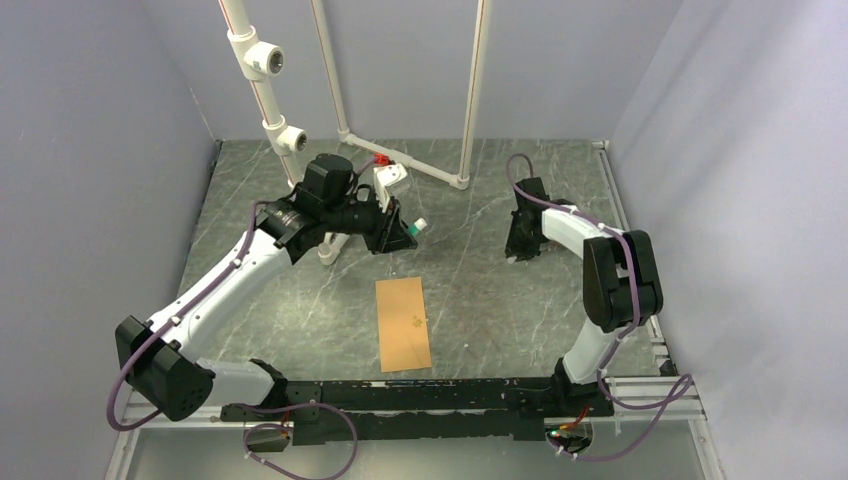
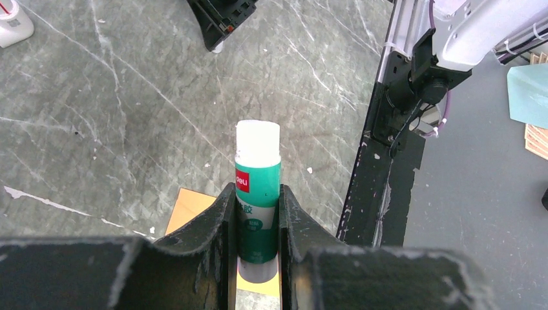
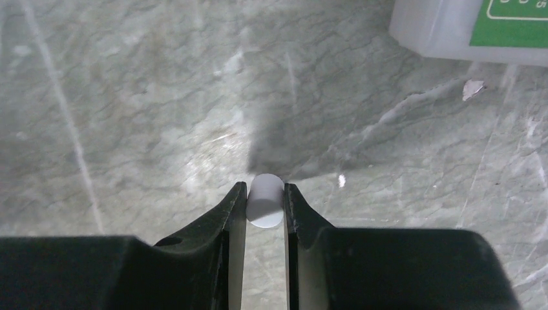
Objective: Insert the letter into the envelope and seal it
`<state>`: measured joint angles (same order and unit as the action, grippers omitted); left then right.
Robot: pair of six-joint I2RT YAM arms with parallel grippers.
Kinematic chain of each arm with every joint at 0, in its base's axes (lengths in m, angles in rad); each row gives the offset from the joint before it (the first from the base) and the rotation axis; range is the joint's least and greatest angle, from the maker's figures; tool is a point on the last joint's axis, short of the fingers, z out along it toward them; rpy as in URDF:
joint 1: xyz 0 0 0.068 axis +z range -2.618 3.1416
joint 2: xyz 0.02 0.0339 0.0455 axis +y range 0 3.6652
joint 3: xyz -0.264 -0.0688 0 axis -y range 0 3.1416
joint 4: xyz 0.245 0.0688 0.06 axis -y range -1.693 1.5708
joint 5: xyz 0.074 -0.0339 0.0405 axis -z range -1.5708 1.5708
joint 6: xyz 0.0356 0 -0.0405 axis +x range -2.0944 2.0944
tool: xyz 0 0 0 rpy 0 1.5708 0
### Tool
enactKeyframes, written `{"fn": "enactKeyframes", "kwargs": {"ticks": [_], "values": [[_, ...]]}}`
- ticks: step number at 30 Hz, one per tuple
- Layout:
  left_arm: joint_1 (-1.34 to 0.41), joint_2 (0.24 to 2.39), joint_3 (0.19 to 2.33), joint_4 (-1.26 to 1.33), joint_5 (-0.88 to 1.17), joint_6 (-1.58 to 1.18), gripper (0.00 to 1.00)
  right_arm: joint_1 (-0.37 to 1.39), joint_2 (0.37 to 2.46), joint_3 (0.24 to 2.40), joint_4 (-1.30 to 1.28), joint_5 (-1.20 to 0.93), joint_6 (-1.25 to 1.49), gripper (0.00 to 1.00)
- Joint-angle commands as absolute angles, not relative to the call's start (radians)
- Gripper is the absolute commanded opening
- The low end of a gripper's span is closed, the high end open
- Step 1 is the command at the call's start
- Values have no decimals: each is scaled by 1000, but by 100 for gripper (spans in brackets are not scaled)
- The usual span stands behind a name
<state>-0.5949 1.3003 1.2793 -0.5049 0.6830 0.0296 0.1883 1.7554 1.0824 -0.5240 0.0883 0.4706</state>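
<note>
The kraft-brown envelope (image 1: 403,323) lies flat in the middle of the table, long side running near to far; a corner of the envelope (image 2: 187,205) shows under the left fingers. The letter is out of view. My left gripper (image 1: 410,232) hovers beyond the envelope's far end. In the wrist view the left gripper (image 2: 253,194) is shut on a green-and-white glue stick (image 2: 257,171), whose white end points away. My right gripper (image 1: 520,250) reaches down to the table at the right. In its wrist view the right gripper (image 3: 265,190) pinches a small white cap (image 3: 265,201), both jaws touching it.
A white pipe frame (image 1: 400,160) runs across the back of the table. A white container with a green label (image 3: 465,29) stands just beyond the right gripper. A black rail (image 1: 420,395) lines the near edge. Grey walls close in both sides.
</note>
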Motion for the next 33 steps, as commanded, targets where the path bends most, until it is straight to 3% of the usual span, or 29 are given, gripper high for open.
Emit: {"fn": "enactKeyframes", "kwargs": {"ticks": [1,9,14,17,33], "values": [[-613,1314,1303,-472,706,18,2,181,1614,1110,-516,-60,447,0],[-623,1324,1324,-459,700,41,2,183,1337,1080,-285,-735,517,0],[-630,1332,1326,-443,716,47,2,217,1218,1032,44,-973,739,0],[-645,1348,1341,-453,714,65,2,267,1192,1059,93,-1017,794,0],[-675,1365,1364,-491,679,125,2,370,1258,1241,-325,-889,567,0]]}}
